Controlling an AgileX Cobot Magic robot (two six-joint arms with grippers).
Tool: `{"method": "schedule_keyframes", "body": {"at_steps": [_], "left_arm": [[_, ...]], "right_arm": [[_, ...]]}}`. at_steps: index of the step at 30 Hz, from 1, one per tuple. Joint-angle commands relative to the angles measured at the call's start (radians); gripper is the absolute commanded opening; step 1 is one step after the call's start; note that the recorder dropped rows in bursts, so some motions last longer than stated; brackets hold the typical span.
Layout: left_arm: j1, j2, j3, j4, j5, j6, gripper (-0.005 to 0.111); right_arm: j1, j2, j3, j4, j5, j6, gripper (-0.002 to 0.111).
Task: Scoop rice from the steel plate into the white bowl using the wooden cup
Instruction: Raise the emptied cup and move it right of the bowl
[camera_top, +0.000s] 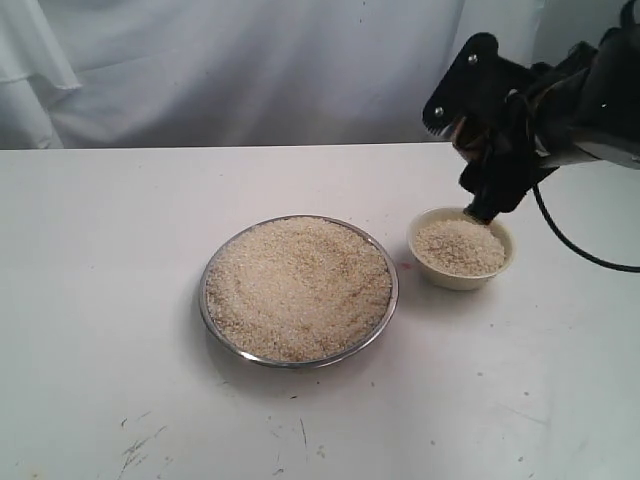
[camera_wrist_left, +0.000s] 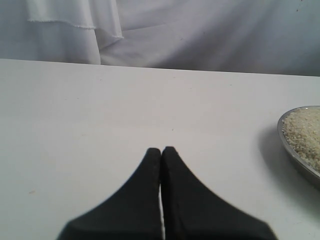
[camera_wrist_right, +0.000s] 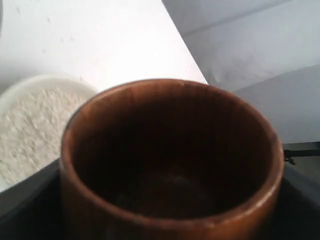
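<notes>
The steel plate (camera_top: 204, 303) lies mid-table, heaped with rice (camera_top: 298, 288). To its right stands the white bowl (camera_top: 441, 277), holding rice (camera_top: 460, 247) nearly to its rim. My right gripper (camera_top: 490, 172) hangs tilted well above the bowl. It is shut on the wooden cup (camera_wrist_right: 167, 92). In the right wrist view the cup's dark inside looks empty, and the bowl (camera_wrist_right: 30, 85) sits beside it. In the exterior view the gripper mostly hides the cup. My left gripper (camera_wrist_left: 161, 150) is shut and empty, high over bare table. The plate's rim (camera_wrist_left: 296, 162) shows at the edge of that view.
A white cloth backdrop (camera_top: 250, 70) hangs behind the table's far edge. A black cable (camera_top: 575, 245) trails from the right arm down to the right of the bowl. Scuff marks (camera_top: 140, 445) dot the near table surface.
</notes>
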Motion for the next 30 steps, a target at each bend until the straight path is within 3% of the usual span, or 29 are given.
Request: {"method": "schedule_keyframes", "body": {"at_steps": [1,12,30], "left_arm": [[-0.003,-0.004,0.005,0.001,-0.014,0.000,0.000],[-0.003,-0.004,0.005,0.001,-0.014,0.000,0.000],[-0.003,-0.004,0.005,0.001,-0.014,0.000,0.000]], "right_arm": [[-0.012,-0.090,0.080,0.181,-0.176,0.059,0.000],[-0.080,-0.325,0.443,0.412,-0.422,0.061,0.000],[-0.118,-0.387,0.763,0.718,-0.864,-0.139,0.000]]}}
